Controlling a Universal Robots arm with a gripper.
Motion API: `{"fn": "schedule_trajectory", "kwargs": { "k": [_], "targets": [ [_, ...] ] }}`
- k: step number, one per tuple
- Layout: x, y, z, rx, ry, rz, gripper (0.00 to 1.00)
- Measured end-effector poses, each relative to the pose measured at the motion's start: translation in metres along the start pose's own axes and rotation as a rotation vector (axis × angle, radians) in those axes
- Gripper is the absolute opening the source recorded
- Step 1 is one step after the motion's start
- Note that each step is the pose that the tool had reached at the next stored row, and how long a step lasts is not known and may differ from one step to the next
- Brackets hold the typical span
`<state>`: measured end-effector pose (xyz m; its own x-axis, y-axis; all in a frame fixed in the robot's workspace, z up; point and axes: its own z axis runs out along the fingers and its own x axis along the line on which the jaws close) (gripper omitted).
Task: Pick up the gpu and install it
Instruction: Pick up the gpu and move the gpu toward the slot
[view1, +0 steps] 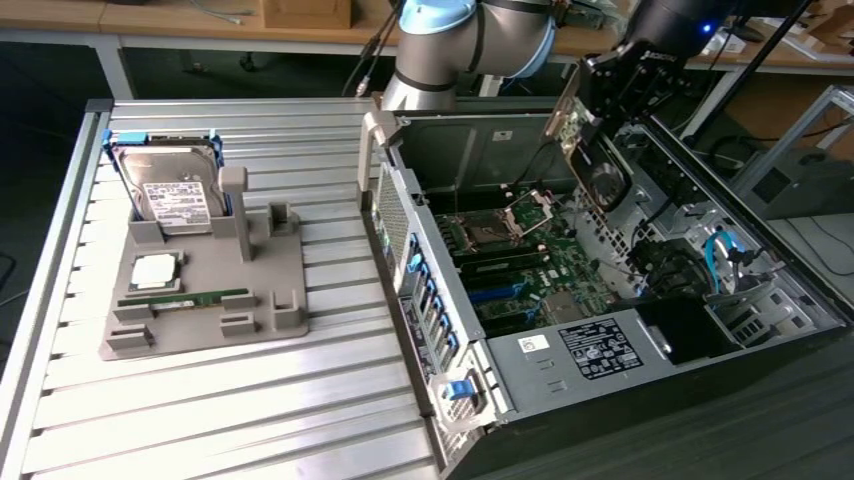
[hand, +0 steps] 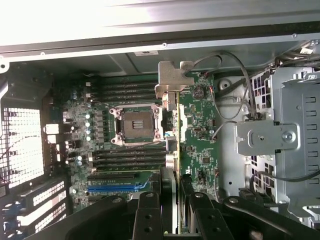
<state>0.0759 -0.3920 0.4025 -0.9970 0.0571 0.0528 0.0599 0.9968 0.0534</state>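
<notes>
The gpu (view1: 597, 160), a green-brown card with a dark round fan, hangs upright over the open computer case (view1: 424, 300) at the exterior view's upper right. My gripper (view1: 627, 85) is shut on its upper edge. In the wrist view the gpu (hand: 172, 145) is seen edge-on, with its metal end bracket (hand: 172, 77) at the far end. My gripper (hand: 172, 205) clamps it between two black fingers (hand: 148, 215). Below the card lies the motherboard (hand: 107, 107) with its CPU socket (hand: 135, 125) and a blue expansion slot (hand: 112, 189).
On the slatted table at the exterior view's left stands a grey fixture (view1: 274, 315) holding a silver hard drive (view1: 178, 195), a processor (view1: 154, 270) and a memory stick (view1: 187, 297). A metal drive cage (hand: 290, 135) and loose cables (hand: 235, 100) sit inside the case beside the card.
</notes>
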Motion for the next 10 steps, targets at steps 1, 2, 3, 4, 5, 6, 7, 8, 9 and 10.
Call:
{"fn": "schedule_trajectory", "kwargs": {
  "k": [1, 2, 3, 4, 5, 6, 7, 8, 9, 10],
  "targets": [
    [-0.0002, 0.0000, 0.0005, 0.0000, 0.0000, 0.000, 0.27],
    [-0.0003, 0.0000, 0.0008, 0.0001, 0.0000, 0.000, 0.27],
    [-0.0005, 0.0000, 0.0012, 0.0000, 0.0000, -0.001, 0.27],
    [-0.0007, -0.0001, 0.0017, 0.0000, 0.0000, -0.001, 0.27],
    [-0.0008, -0.0001, 0.0020, 0.0001, 0.0000, -0.001, 0.27],
    [-0.0009, -0.0001, 0.0025, 0.0000, 0.0001, -0.001, 0.27],
    [-0.0010, -0.0001, 0.0029, 0.0001, 0.0001, -0.001, 0.27],
    [-0.0012, -0.0001, 0.0033, 0.0001, 0.0000, -0.002, 0.27],
    [-0.0013, -0.0001, 0.0037, 0.0001, 0.0001, -0.002, 0.27],
    [-0.0014, -0.0001, 0.0041, 0.0001, 0.0001, -0.002, 0.27]
  ]
}}
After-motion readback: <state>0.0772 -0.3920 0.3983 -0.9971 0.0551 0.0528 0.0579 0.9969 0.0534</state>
